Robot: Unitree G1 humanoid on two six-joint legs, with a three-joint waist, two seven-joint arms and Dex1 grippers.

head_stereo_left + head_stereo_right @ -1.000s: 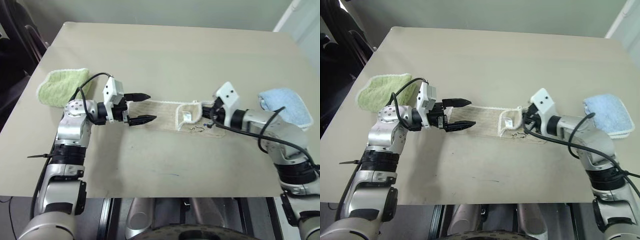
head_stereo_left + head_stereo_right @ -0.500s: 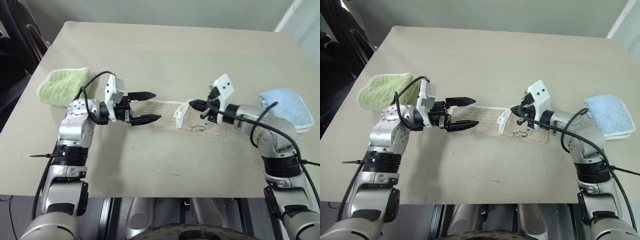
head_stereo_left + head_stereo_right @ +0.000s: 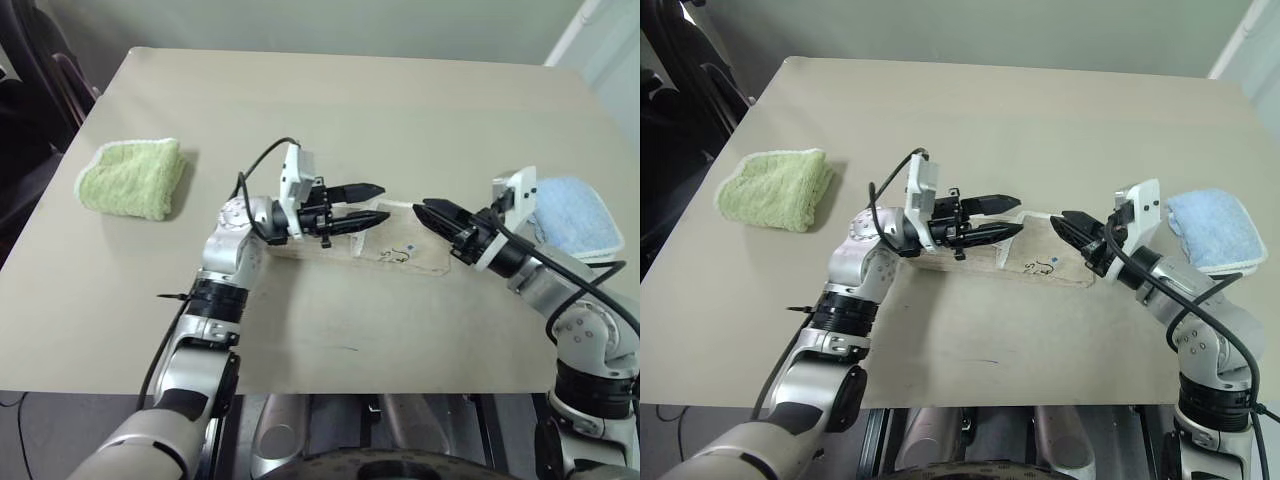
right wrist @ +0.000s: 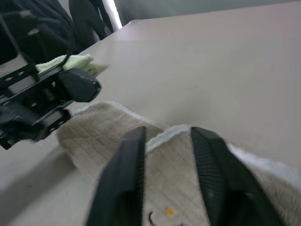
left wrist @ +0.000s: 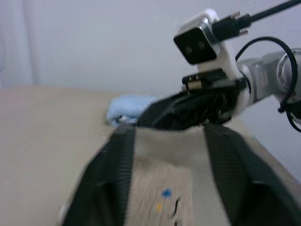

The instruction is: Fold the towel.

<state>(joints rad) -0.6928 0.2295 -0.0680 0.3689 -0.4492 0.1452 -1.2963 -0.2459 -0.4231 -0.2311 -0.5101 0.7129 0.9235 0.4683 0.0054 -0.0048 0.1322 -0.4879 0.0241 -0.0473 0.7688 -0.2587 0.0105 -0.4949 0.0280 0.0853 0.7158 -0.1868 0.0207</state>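
Beige worktop (image 3: 330, 110) runs to a pale wall, with a green towel (image 3: 130, 178) well off on the left and a blue towel (image 3: 575, 215) near the right edge. Between them lies the towel (image 3: 415, 258), a narrow strip flat on the worktop with its drawing (image 3: 392, 256) facing up near the right end. Both arms reach level over it from opposite ends. The left pincer (image 3: 378, 202) hangs above the strip's middle, fingers apart with a modest gap and nothing seen between them. The right pincer (image 3: 424, 207) points at it from just beside, fingers only narrowly apart and apparently empty. This looks like a regrasp between folds: the strip seems to need one more fold end to end, so one pincer should next drop to an end and pinch both layers at the corded edge. The left arm covers the towel's left end, so how many layers lie there is unclear.
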